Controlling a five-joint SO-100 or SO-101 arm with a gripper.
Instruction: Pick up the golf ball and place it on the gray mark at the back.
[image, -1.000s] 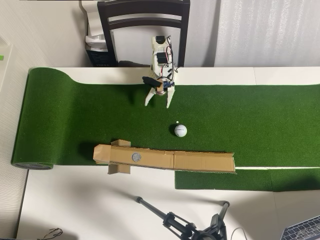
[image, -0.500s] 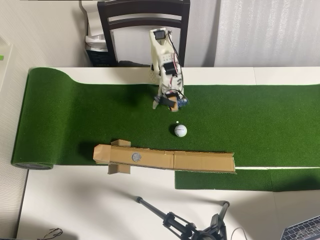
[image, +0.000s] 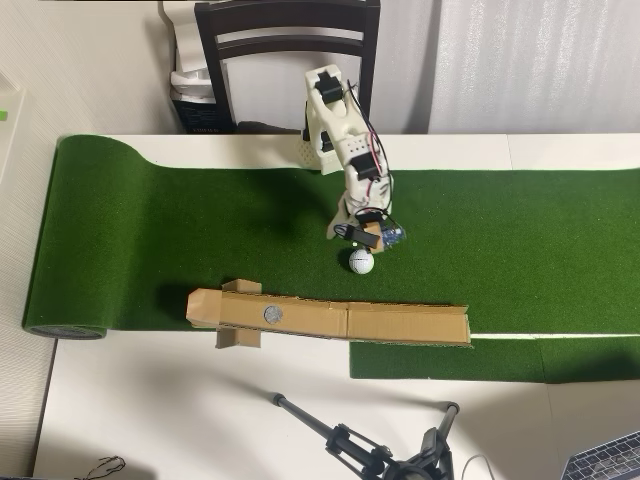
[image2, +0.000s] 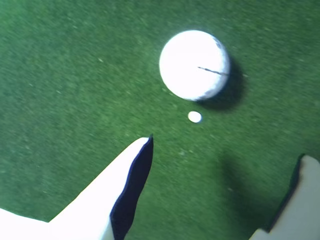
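Note:
The golf ball (image: 361, 261) lies on the green turf, white with a thin dark line, and shows large in the wrist view (image2: 195, 65). My gripper (image: 358, 241) hangs just above it in the overhead view, at the end of the outstretched white arm. In the wrist view the gripper (image2: 225, 150) is open, with nothing between its white fingers (image2: 120, 190); the ball lies beyond the fingertips. A tiny white dot (image2: 194, 116) sits on the turf between fingertips and ball. The gray mark (image: 272, 314) is a small disc on a cardboard strip (image: 400, 322), down and to the left of the ball.
The cardboard strip runs along the turf's lower edge, with folded flaps (image: 238, 336) near the mark. A dark chair (image: 288, 45) stands behind the arm's base. A tripod (image: 370, 452) lies on the white table below. The turf's left end (image: 66, 332) is rolled.
The arm has stretched out from its base, carrying the gripper down the overhead view until it hangs right by the ball. The ball and cardboard have not moved.

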